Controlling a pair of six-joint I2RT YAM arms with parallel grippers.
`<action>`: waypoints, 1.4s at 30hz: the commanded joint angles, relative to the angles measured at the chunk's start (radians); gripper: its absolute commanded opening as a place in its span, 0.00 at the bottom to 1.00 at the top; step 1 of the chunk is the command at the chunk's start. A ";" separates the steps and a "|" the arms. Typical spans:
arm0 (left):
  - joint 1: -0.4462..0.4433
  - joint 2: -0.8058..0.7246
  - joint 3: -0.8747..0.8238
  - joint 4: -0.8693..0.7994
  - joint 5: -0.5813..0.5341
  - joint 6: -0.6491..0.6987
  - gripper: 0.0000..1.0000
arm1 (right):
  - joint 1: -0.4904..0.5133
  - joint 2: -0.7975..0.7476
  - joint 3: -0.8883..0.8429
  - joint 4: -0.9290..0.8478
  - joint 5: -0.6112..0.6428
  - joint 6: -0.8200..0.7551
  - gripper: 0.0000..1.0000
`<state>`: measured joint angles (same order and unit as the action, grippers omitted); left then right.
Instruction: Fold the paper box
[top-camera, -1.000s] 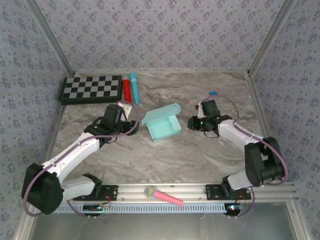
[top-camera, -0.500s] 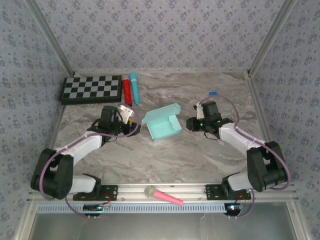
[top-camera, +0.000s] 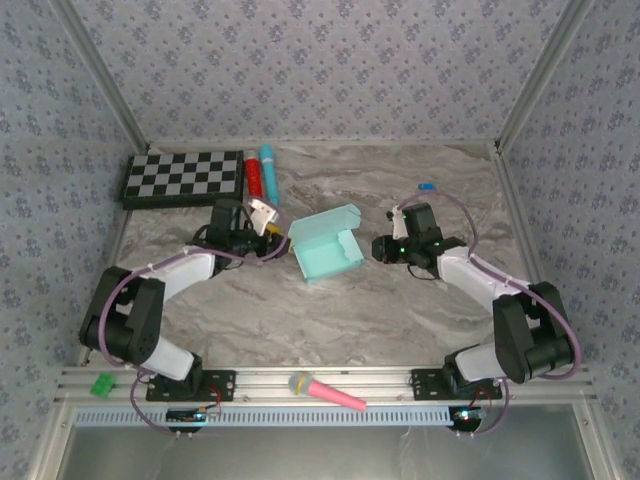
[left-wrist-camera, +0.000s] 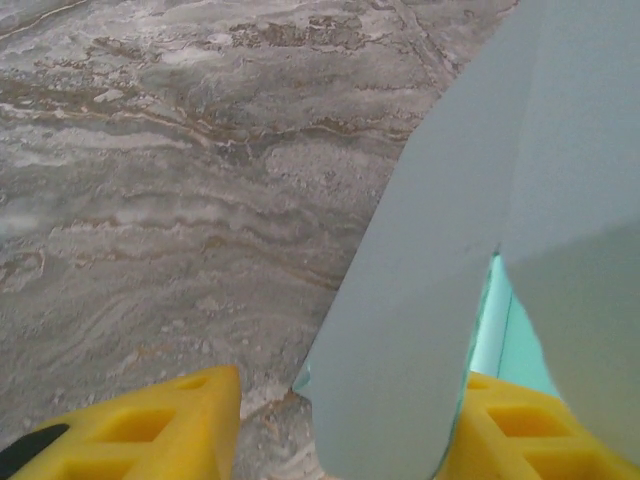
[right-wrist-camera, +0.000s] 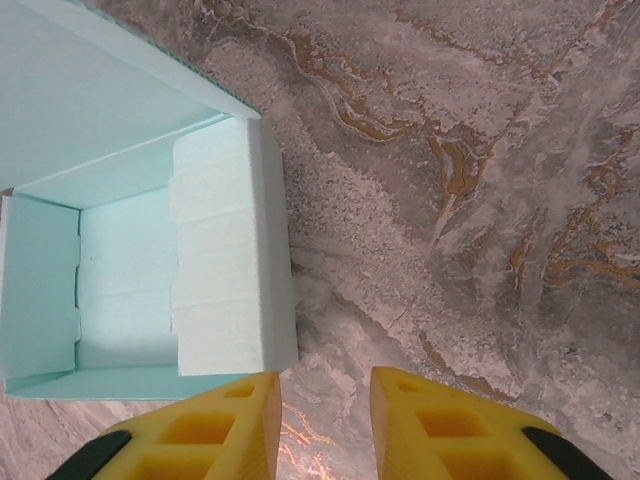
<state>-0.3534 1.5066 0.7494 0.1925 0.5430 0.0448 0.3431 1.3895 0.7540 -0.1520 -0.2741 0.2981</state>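
Top external shows one paper box (top-camera: 328, 247) and one checkerboard (top-camera: 183, 177).

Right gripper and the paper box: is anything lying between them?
Nothing. A bare stretch of marble tabletop separates the right gripper from the paper box, clearest in the right wrist view.

Box (top-camera: 327, 250): pale aqua thin card, small and rectangular. It is mostly folded up, with the walls standing and the top open. Lid flap (top-camera: 325, 221) is hinged on the far long edge, raised and tilted, not shut. Right side wall is doubled over inward, with creases visible. It sits base down, right of and nearer than the checkerboard (top-camera: 184, 178), well apart from it and skewed to its edges.
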 joint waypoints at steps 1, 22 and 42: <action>0.005 0.029 0.047 0.033 0.059 0.025 0.47 | 0.009 0.018 -0.004 0.009 -0.012 -0.005 0.31; 0.005 0.090 0.129 -0.051 0.153 0.042 0.09 | 0.039 0.197 0.091 0.123 0.008 0.085 0.32; 0.005 0.083 0.127 -0.087 0.117 0.043 0.01 | 0.033 0.216 0.096 0.009 -0.085 -0.014 0.39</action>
<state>-0.3534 1.5898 0.8555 0.1226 0.6571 0.0818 0.3756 1.6047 0.8433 -0.0933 -0.3309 0.3050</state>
